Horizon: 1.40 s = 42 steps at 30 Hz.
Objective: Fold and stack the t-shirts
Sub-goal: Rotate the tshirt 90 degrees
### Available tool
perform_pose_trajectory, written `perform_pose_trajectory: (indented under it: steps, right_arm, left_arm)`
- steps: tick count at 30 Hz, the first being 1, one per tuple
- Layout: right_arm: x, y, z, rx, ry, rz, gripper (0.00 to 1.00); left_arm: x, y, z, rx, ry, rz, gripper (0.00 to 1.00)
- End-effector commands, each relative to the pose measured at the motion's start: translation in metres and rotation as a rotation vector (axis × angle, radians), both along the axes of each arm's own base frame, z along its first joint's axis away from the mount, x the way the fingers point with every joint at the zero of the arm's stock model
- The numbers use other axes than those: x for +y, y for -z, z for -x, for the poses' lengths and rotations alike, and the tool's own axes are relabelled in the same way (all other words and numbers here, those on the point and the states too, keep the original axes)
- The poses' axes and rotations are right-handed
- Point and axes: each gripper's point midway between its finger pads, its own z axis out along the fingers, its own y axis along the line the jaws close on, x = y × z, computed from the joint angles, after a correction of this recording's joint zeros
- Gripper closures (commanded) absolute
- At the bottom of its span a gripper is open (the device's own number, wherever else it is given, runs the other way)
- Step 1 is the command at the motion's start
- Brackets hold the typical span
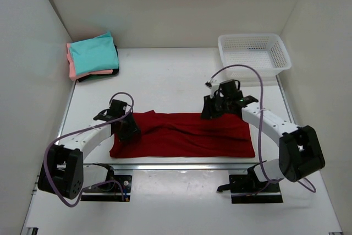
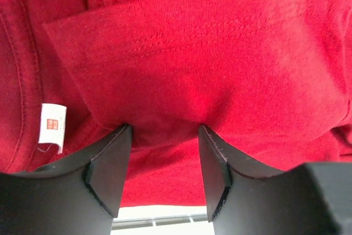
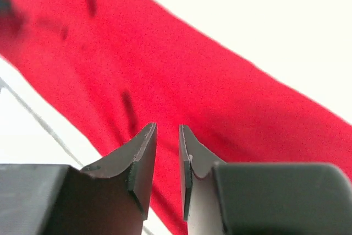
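A large dark red t-shirt lies in a long folded band across the near part of the table. My left gripper stands over its left end, jaws open, with both fingertips down at the cloth beside a turned-over sleeve and a white label; nothing is pinched in the left gripper. My right gripper hovers at the shirt's far edge, right of centre. In the right wrist view the right gripper shows a narrow empty gap above the red cloth. Folded teal, salmon-pink and dark t-shirts sit stacked at the back left.
A white mesh basket stands at the back right. White walls close in the table on the left, back and right. The arm bases and a metal rail run along the near edge.
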Motion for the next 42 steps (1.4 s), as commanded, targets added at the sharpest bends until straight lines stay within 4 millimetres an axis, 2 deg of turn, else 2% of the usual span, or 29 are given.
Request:
perform_pose_trajectory:
  steps: [1, 4, 6, 7, 8, 9, 11, 13, 15, 17, 18, 19, 20, 21, 22, 23, 24, 25, 26, 27, 28, 30, 32, 33, 34, 37, 39, 41, 42]
  right_arm:
    - [-0.049, -0.004, -0.039, -0.08, 0.2, 0.101, 0.79]
    - [-0.084, 0.019, -0.044, -0.004, 0.343, 0.144, 0.81]
    - [-0.098, 0.032, -0.042, 0.045, 0.403, 0.166, 0.83]
    - [-0.101, 0.043, -0.038, 0.087, 0.43, 0.174, 0.84]
    - [-0.103, 0.045, -0.035, 0.113, 0.441, 0.18, 0.88]
    - [-0.103, 0.052, -0.031, 0.149, 0.449, 0.19, 0.9]
    - [-0.106, 0.06, -0.028, 0.191, 0.474, 0.223, 0.92]
    - [-0.106, 0.071, -0.015, 0.263, 0.485, 0.287, 0.97]
    - [-0.103, 0.075, -0.007, 0.303, 0.486, 0.327, 1.0]
    - [-0.087, 0.08, 0.006, 0.351, 0.465, 0.329, 1.0]
    - [-0.081, 0.082, 0.013, 0.373, 0.462, 0.327, 1.0]
    - [-0.068, 0.079, 0.015, 0.375, 0.432, 0.313, 0.99]
    - [-0.052, 0.08, 0.024, 0.404, 0.407, 0.289, 0.98]
    - [-0.035, 0.075, 0.025, 0.411, 0.39, 0.259, 0.99]
    - [-0.018, 0.068, 0.025, 0.427, 0.395, 0.211, 0.99]
    - [0.0, 0.064, 0.028, 0.432, 0.36, 0.169, 1.0]
    - [0.016, 0.062, 0.031, 0.455, 0.343, 0.14, 1.0]
    - [0.032, 0.052, 0.021, 0.439, 0.346, 0.088, 1.0]
    - [0.05, 0.051, 0.025, 0.432, 0.298, 0.071, 1.0]
    - [0.069, 0.048, 0.025, 0.419, 0.254, 0.05, 1.0]
    - [0.078, 0.048, 0.022, 0.411, 0.244, 0.051, 1.0]
    - [0.099, 0.057, 0.03, 0.397, 0.172, 0.065, 1.0]
    - [0.115, 0.059, 0.029, 0.381, 0.131, 0.043, 1.0]
    - [0.123, 0.063, 0.027, 0.363, 0.115, 0.027, 1.0]
    - [0.125, 0.07, 0.032, 0.378, 0.107, 0.037, 1.0]
    - [0.132, 0.069, 0.008, 0.312, 0.097, 0.041, 0.99]
    - [0.126, 0.058, -0.012, 0.227, 0.099, 0.087, 1.0]
    - [0.129, 0.035, -0.032, 0.12, 0.079, 0.081, 1.0]
    - [0.123, 0.027, -0.038, 0.098, 0.095, 0.083, 0.97]
  left_arm:
    - [-0.009, -0.015, -0.027, -0.078, -0.028, 0.008, 0.38]
    - [-0.017, -0.012, -0.038, -0.075, 0.007, -0.025, 0.38]
    - [-0.019, -0.001, -0.048, -0.045, 0.028, -0.075, 0.39]
    - [-0.026, -0.006, -0.057, -0.061, 0.04, -0.073, 0.39]
    - [-0.027, 0.005, -0.058, -0.023, 0.047, -0.083, 0.39]
    - [-0.032, 0.0, -0.07, -0.04, 0.052, -0.077, 0.4]
    - [-0.034, 0.012, -0.085, -0.001, 0.053, -0.099, 0.41]
    - [-0.038, 0.001, -0.118, -0.042, 0.038, -0.097, 0.41]
    - [-0.041, 0.003, -0.142, -0.043, 0.035, -0.101, 0.41]
    - [-0.04, -0.014, -0.191, -0.098, 0.009, -0.073, 0.4]
    - [-0.034, 0.0, -0.198, -0.057, 0.025, -0.088, 0.38]
    - [-0.039, -0.006, -0.235, -0.101, 0.07, -0.102, 0.38]
    - [-0.048, -0.043, -0.273, -0.182, 0.128, -0.096, 0.38]
    - [-0.054, -0.016, -0.277, -0.1, 0.169, -0.13, 0.37]
    - [-0.068, -0.022, -0.31, -0.131, 0.222, -0.151, 0.37]
    - [-0.085, -0.077, -0.356, -0.301, 0.233, -0.133, 0.37]
    - [-0.1, -0.074, -0.38, -0.337, 0.251, -0.099, 0.38]
    - [-0.113, -0.031, -0.384, -0.279, 0.242, -0.035, 0.37]
    - [-0.115, -0.038, -0.395, -0.317, 0.224, 0.013, 0.38]
    - [-0.122, -0.005, -0.391, -0.253, 0.21, 0.084, 0.38]
    - [-0.131, -0.009, -0.396, -0.292, 0.223, 0.118, 0.39]
    - [-0.137, 0.025, -0.377, -0.245, 0.259, 0.096, 0.37]
    - [-0.144, 0.024, -0.384, -0.289, 0.292, 0.082, 0.37]
    - [-0.149, 0.006, -0.395, -0.34, 0.296, 0.102, 0.36]
    - [-0.155, 0.019, -0.396, -0.332, 0.301, 0.11, 0.35]
    - [-0.157, -0.013, -0.425, -0.461, 0.266, 0.141, 0.35]
    - [-0.15, -0.047, -0.437, -0.539, 0.246, 0.14, 0.34]
    - [-0.143, -0.112, -0.447, -0.661, 0.219, 0.146, 0.33]
    - [-0.133, -0.124, -0.45, -0.679, 0.201, 0.151, 0.33]
